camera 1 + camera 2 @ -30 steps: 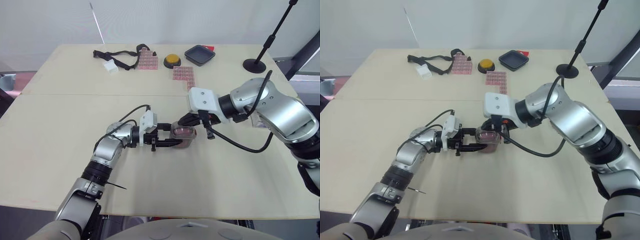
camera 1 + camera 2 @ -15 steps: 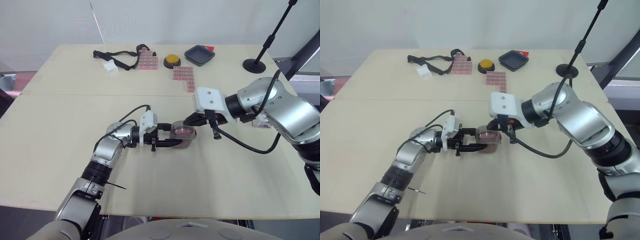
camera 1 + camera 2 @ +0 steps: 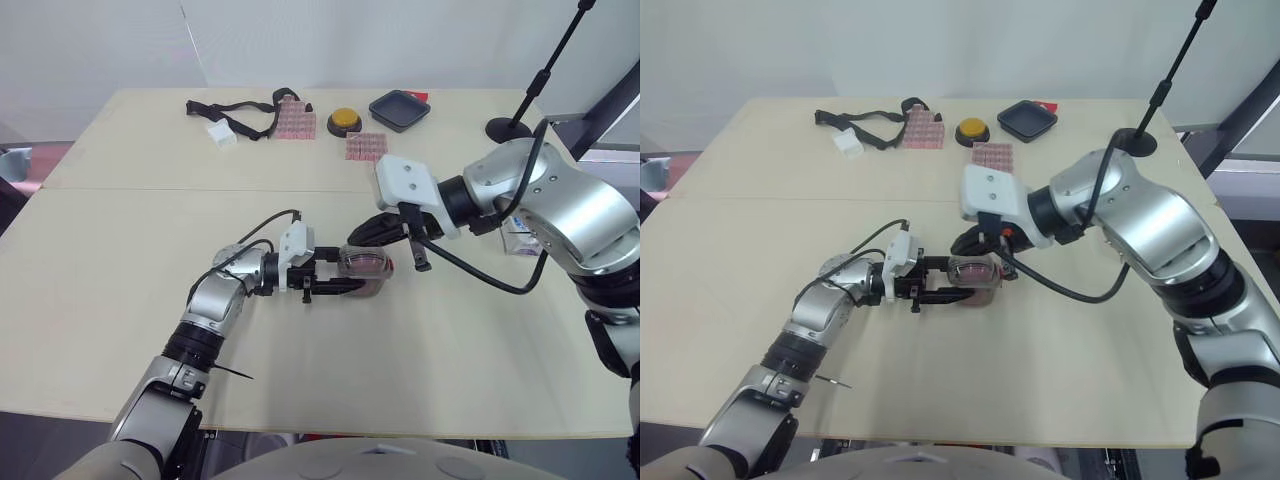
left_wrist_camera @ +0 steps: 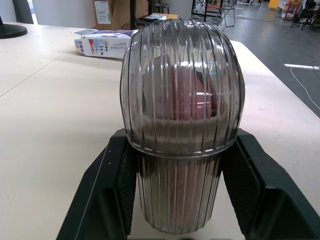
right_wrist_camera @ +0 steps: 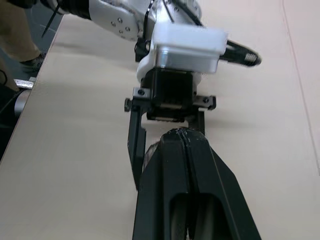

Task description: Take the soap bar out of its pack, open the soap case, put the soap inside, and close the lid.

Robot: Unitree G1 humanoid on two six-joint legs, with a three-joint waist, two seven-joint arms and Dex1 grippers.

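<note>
A ribbed, smoky clear soap case (image 3: 366,268) is held up above the table's middle, its lid down on the base and a pink soap bar (image 4: 186,95) showing inside. My left gripper (image 3: 352,273) is shut on the case, one black finger (image 4: 105,190) pressed against each side. My right gripper (image 3: 360,237) is shut with nothing in it. Its tips (image 5: 185,132) hover just over the far edge of the case's lid. The white and blue soap pack (image 4: 102,43) lies on the table beyond the case.
Along the far edge sit a black strap (image 3: 236,110), pink cards (image 3: 295,118), a yellow button (image 3: 344,121), more pink cards (image 3: 366,146) and a black tray (image 3: 399,109). A microphone stand base (image 3: 510,130) stands at the far right. A cable (image 3: 480,285) hangs from my right wrist.
My right gripper drew back to the right, then came back left and now hovers over the case's far edge. The left gripper and the case have not moved.
</note>
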